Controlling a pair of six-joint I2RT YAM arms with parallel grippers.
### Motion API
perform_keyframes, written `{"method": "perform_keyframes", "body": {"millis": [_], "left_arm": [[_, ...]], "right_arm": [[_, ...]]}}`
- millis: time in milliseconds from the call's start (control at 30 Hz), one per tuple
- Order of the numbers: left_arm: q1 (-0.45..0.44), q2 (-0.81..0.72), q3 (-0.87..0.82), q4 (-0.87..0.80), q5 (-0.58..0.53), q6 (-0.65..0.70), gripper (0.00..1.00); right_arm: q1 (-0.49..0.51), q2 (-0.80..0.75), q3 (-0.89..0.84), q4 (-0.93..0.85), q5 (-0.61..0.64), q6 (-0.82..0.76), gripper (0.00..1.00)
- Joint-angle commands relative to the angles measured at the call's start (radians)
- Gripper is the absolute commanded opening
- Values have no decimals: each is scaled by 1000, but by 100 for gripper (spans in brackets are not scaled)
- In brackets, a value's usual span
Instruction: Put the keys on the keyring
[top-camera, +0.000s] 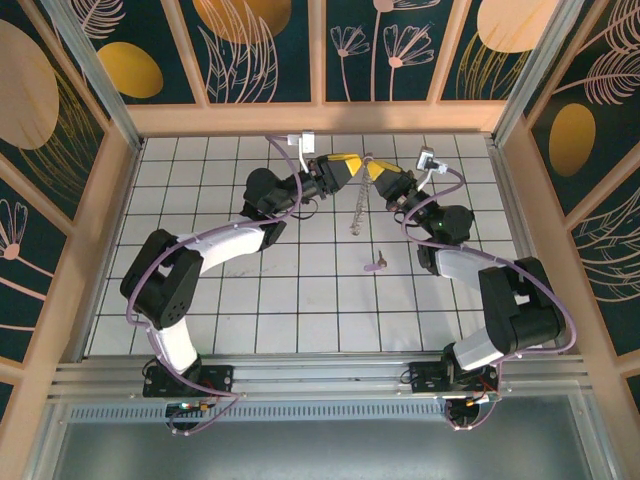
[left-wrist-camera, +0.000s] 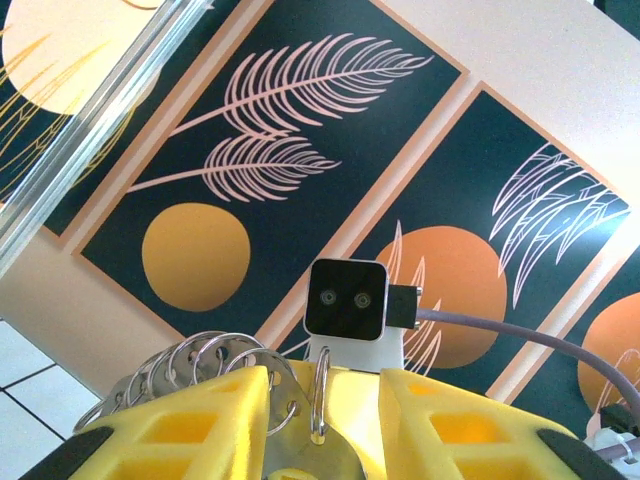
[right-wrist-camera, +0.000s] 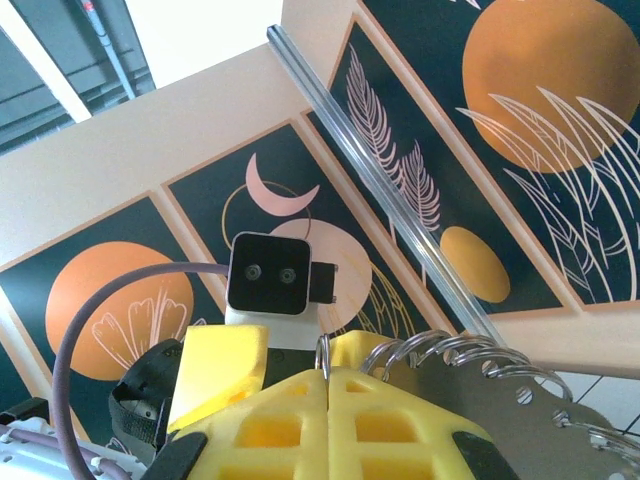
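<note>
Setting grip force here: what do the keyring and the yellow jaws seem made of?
Keyring: glossy silver wire loops through a holed grey strip, glinting, likely metal. Jaws: matte yellow with moulded hollow cells, probably plastic.

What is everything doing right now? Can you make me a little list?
key: lying alone on the table, not on the keyring
keyring: held up between the two grippers, its end dangling down
right gripper: shut on the keyring
left gripper: fingers apart, one ring between them
job: not done yet
</note>
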Motion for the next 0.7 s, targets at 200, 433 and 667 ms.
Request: {"method": "perform_keyframes", "body": {"millis": [200, 433, 667], "left_arm": [[-12, 21, 29, 62, 16, -16, 31], [-14, 28, 34, 61, 20, -15, 27], [-16, 35, 37, 62, 20, -18, 17]], "right_arm": [[16, 19, 21, 81, 16, 11, 0], [19, 23, 24, 83, 13, 12, 0], [27, 27, 27, 82, 9, 10, 0]]}}
